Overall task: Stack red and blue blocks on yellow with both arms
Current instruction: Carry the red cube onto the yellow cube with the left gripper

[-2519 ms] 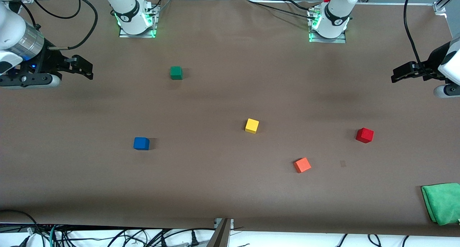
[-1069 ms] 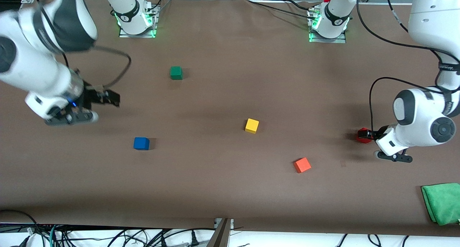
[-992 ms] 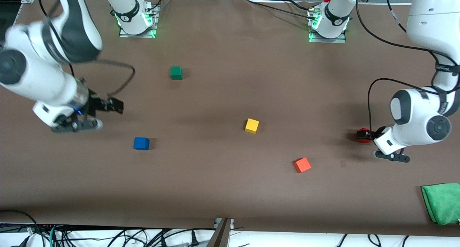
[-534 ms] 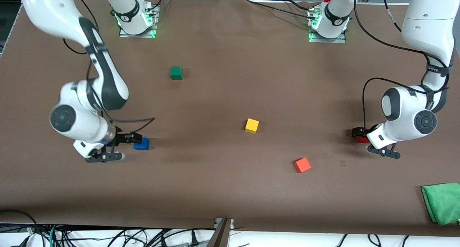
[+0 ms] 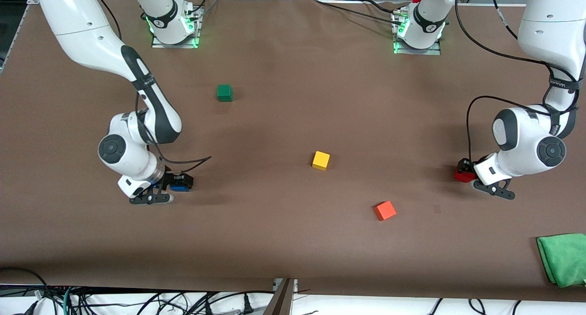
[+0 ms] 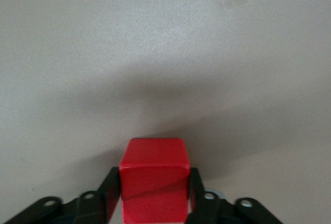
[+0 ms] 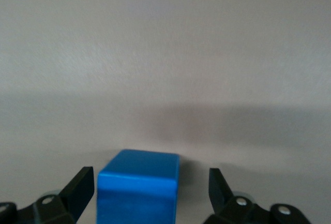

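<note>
The red block sits on the table toward the left arm's end. My left gripper is low on it; in the left wrist view the gripper has both fingers pressed flat against the sides of the red block. The blue block sits toward the right arm's end. My right gripper is down around it, open; in the right wrist view the gripper straddles the blue block with a gap at one finger. The yellow cube stands alone mid-table.
An orange-red cube lies nearer the front camera than the yellow cube, between it and the red block. A dark green cube sits nearer the arm bases. A folded green cloth lies at the front corner by the left arm's end.
Both arms swung in from the table ends and came down. My left gripper closed on the red block. My right gripper dropped around the blue block.
</note>
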Motion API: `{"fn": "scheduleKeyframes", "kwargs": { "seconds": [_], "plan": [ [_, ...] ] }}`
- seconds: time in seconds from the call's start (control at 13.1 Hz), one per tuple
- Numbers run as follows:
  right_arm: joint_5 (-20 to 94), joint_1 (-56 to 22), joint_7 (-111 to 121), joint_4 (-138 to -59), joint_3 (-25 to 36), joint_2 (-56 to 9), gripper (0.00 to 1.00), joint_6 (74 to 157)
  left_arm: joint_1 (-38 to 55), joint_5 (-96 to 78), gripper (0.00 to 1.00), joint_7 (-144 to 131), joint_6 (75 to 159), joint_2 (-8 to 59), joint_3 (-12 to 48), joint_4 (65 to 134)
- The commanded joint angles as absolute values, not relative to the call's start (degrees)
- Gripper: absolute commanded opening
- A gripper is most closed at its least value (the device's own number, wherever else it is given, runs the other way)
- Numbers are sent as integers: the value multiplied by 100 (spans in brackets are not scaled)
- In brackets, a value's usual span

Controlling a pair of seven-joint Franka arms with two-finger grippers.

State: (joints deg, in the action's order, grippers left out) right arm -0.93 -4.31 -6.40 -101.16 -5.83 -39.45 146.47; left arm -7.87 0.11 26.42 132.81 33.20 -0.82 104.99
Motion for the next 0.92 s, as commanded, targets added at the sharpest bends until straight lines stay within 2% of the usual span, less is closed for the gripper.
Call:
{"fn": "scheduleKeyframes", "kwargs": {
  "seconds": [0.0,0.15,0.23,0.31,0.46,0.69,0.84],
  "plan": [
    [-114,-396,-774,-10398,-624,-3691,77,14748,-791,88,0,2707,13149,2998,-44,10627],
    [-106,-396,-712,-10293,-633,-3596,55,14495,-695,0,0,2480,12650,2848,226,10277],
    [-88,-396,-712,-10092,-642,-3551,51,14076,-694,0,0,1965,12256,2848,533,9979],
    [-62,-396,-721,-9759,-650,-3516,50,13523,-677,9,0,1360,11904,2848,841,9706],
    [-62,-413,-825,-9135,-668,-3516,50,12564,-432,18,0,418,11725,2874,1325,9388],
    [-62,-474,-879,-8370,-677,-3507,50,11570,760,88,2,-1217,11742,2918,1345,9325],
    [-79,-746,-1263,-7633,-677,-3524,50,10692,1369,105,0,-1415,11751,3154,1318,8967]
  ]
}}
